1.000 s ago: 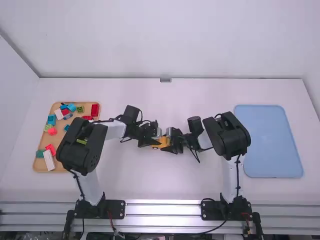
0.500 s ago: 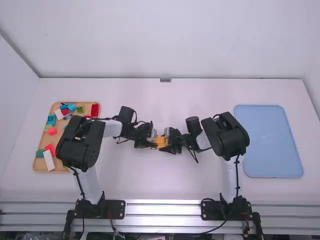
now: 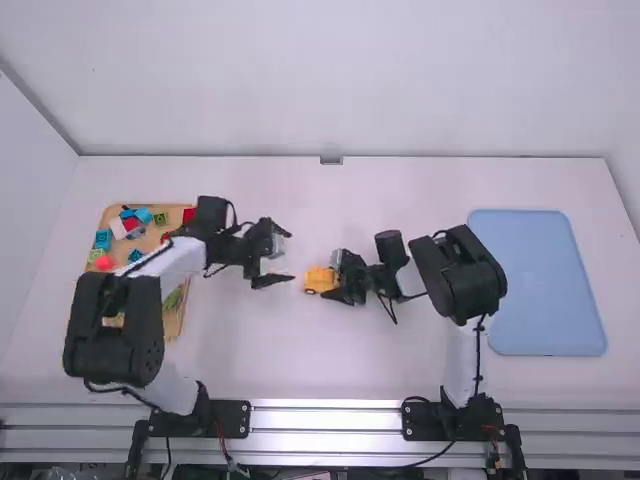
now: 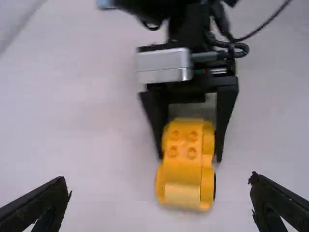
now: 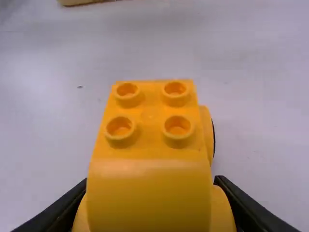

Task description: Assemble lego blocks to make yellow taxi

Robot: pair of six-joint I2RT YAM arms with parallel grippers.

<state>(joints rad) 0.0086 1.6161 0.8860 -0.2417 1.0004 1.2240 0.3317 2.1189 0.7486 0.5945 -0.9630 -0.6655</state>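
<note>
My left gripper (image 3: 285, 257) stands open over the table, a little left of the yellow car (image 3: 320, 279) and apart from it. My right gripper (image 3: 342, 280) is shut on the car's right end. In the left wrist view the left gripper (image 4: 159, 187) has its fingers wide apart, and the car (image 4: 183, 169) sits between the other arm's fingers, its four-stud top uncovered. The right gripper (image 5: 152, 193) presses both sides of the car body (image 5: 149, 188) in the right wrist view. Bare studs face up there, and a wheel shows at one side.
A tan tray (image 3: 173, 322) with several loose red, blue, green and white blocks lies at the left, partly under the left arm. On the far right is a blue tray (image 3: 540, 285). A wall (image 3: 330, 80) rises behind the table.
My left gripper has moved left, away from the car, and its fingers now stand well clear of it. The right gripper and the car have stayed nearly where they were.
</note>
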